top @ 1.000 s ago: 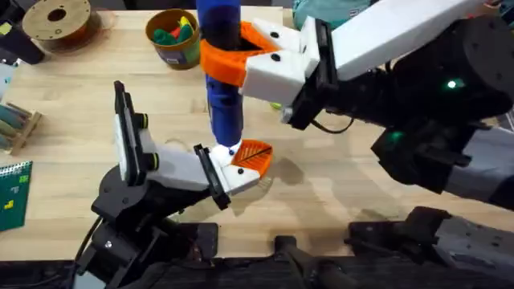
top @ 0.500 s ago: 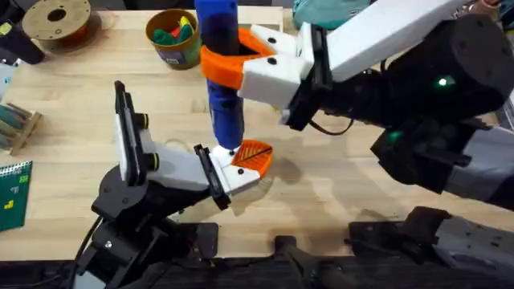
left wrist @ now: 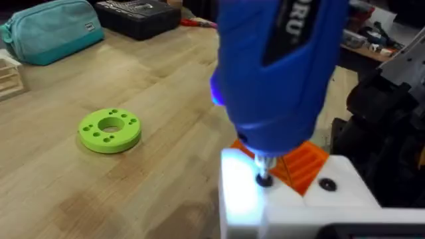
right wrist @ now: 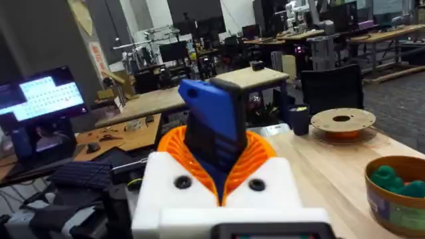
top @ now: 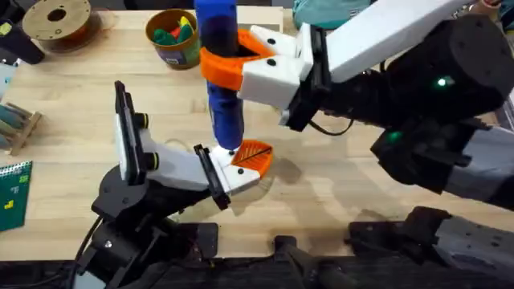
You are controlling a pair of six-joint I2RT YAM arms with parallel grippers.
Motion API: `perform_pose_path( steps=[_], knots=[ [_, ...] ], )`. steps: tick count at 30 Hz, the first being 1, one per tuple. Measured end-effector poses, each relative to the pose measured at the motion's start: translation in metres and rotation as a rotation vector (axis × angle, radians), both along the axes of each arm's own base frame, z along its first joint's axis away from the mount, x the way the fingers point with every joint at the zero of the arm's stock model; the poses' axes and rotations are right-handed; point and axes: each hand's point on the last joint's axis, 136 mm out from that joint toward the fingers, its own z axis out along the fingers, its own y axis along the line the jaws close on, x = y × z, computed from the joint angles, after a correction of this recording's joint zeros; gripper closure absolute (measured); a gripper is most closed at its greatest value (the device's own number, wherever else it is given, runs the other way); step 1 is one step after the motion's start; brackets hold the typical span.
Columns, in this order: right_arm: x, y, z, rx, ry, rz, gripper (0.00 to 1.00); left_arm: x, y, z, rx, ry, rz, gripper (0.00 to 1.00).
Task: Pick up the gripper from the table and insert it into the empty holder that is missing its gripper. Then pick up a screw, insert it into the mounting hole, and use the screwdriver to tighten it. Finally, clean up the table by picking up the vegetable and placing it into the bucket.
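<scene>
My right gripper (top: 231,58) is shut on the blue screwdriver (top: 222,96), holding it upright over the table's middle. Seen from the right wrist, the screwdriver (right wrist: 212,126) stands between that gripper's white fingers (right wrist: 176,186). Its metal bit rests on a dark screw (left wrist: 264,179) in the white holder (left wrist: 239,189). The holder is one finger of my left gripper (top: 247,166), which looks shut with nothing between. The orange gripper wedge (top: 254,153) sits in the holder, right beside the bit. The bucket (top: 173,37) stands at the back. Toy vegetables show in the bucket.
A green ring (left wrist: 109,130) lies on the wood beyond the holder. A teal pouch (left wrist: 50,30) and a black case (left wrist: 136,14) sit farther off. At the left there are a filament spool (top: 56,20), a wooden rack (top: 16,124) and a green card (top: 12,193).
My right gripper has edged slightly left and back with the screwdriver in it. The bit stays on the holder, and the left arm has not moved.
</scene>
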Motion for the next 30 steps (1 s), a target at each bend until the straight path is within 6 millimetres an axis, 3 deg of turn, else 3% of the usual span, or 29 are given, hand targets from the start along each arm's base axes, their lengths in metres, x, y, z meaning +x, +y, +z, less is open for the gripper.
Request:
perform_pose_path(
  steps=[5, 7, 11, 15, 19, 21, 22, 26, 30],
  knots=[
    [0.000, 0.000, 0.000, -0.001, 0.001, -0.001, 0.969, 0.000, 0.000, 0.000, 0.001, -0.001, 0.000, 0.997],
    [-0.004, -0.003, 0.013, 0.053, -0.053, 0.006, 0.969, 0.000, 0.000, 0.000, 0.000, -0.003, 0.000, 0.997],
    [-0.013, -0.027, 0.061, 0.236, -0.205, -0.025, 0.969, 0.000, 0.000, 0.000, 0.000, -0.003, 0.001, 0.997],
    [0.000, -0.039, 0.067, 0.253, -0.176, -0.072, 0.969, 0.000, 0.000, 0.000, 0.000, -0.003, 0.000, 0.997],
    [0.011, -0.033, 0.053, 0.207, -0.113, -0.083, 0.969, 0.000, 0.000, 0.000, 0.000, -0.003, 0.000, 0.997],
    [0.020, -0.027, 0.034, 0.123, -0.114, -0.118, 0.969, 0.000, 0.000, 0.000, 0.000, -0.003, 0.000, 0.997],
    [0.040, -0.019, -0.008, -0.081, -0.179, -0.221, 0.969, 0.000, 0.000, 0.000, 0.000, -0.003, 0.000, 0.997],
    [0.069, -0.029, -0.050, -0.328, -0.321, -0.387, 0.969, 0.000, 0.000, 0.000, 0.000, -0.003, 0.000, 0.997],
    [0.105, -0.059, -0.094, -0.632, -0.457, -0.550, 0.969, 0.000, 0.000, 0.000, 0.000, -0.003, 0.000, 0.997]
  ],
)
